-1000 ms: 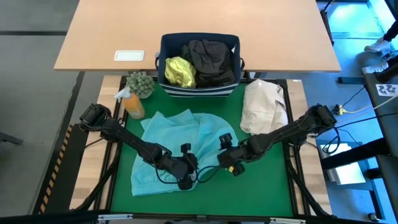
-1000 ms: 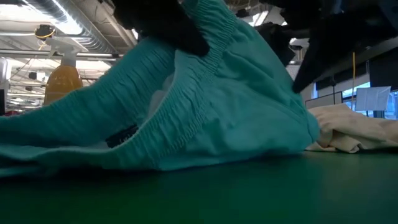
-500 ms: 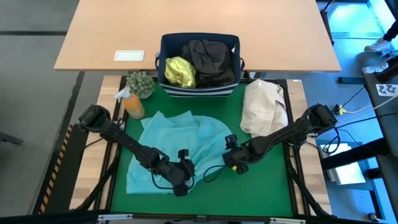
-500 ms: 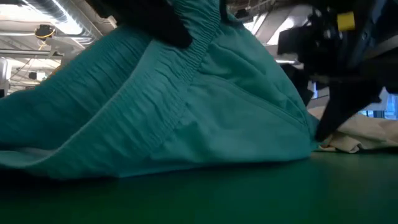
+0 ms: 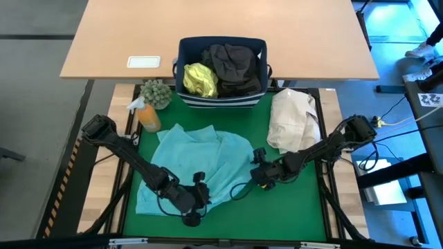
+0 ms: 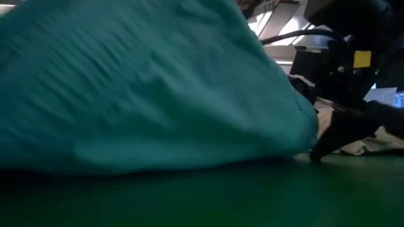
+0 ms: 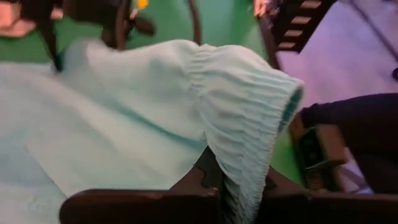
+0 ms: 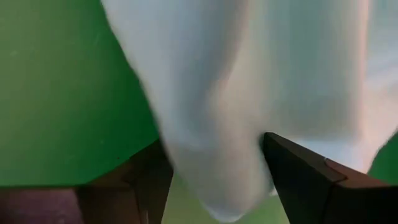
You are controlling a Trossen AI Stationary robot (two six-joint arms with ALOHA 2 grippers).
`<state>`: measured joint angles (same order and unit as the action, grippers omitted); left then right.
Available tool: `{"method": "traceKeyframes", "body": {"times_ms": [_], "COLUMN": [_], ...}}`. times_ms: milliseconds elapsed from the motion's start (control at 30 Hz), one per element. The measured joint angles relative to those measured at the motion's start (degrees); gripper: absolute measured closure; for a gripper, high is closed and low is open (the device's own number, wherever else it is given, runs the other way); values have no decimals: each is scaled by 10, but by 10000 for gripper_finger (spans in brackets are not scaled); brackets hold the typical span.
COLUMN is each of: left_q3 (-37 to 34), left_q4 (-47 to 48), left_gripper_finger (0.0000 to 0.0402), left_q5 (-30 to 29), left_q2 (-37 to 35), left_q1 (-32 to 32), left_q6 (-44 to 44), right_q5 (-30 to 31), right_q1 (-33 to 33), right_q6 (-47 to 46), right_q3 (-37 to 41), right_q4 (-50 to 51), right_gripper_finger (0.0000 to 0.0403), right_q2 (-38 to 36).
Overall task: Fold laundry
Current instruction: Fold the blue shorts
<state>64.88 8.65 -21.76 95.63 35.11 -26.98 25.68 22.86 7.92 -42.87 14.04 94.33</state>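
Left gripper [image 5: 192, 207] clamped on the gathered waistband of the turquoise garment [image 5: 187, 162] spread on the green mat [image 5: 291, 207], right gripper [image 5: 259, 174] with fingers apart astride its opposite edge: risk that edge slips free and the cloth bunches.

A turquoise garment [image 5: 190, 162] lies spread across a green table mat [image 5: 291, 207]. Behind it, a navy fabric bin [image 5: 221, 47] with a white-striped base holds a bright yellow-green shirt [image 5: 199, 79] beside charcoal and dark olive-black clothes [image 5: 235, 66]. A cream-beige cloth bundle [image 5: 294, 117] sits alongside; an orange spray bottle [image 5: 147, 116] stands near a grey-green plant [image 5: 156, 92].
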Motion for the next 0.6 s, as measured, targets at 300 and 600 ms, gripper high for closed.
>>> {"method": "traceKeyframes", "body": {"times_ms": [300, 600], "left_q3": [0, 0], "left_q4": [72, 141], "left_gripper_finger": [395, 395], "left_q5": [-37, -20], "left_q2": [-54, -59], "left_q1": [20, 25], "left_q6": [-32, -98], "right_q5": [72, 63], "right_q1": [-2, 0], "right_q6": [14, 15], "right_q3": [1, 1], "right_q4": [-14, -1], "right_gripper_finger": [314, 392], "right_q2": [-14, -127]}}
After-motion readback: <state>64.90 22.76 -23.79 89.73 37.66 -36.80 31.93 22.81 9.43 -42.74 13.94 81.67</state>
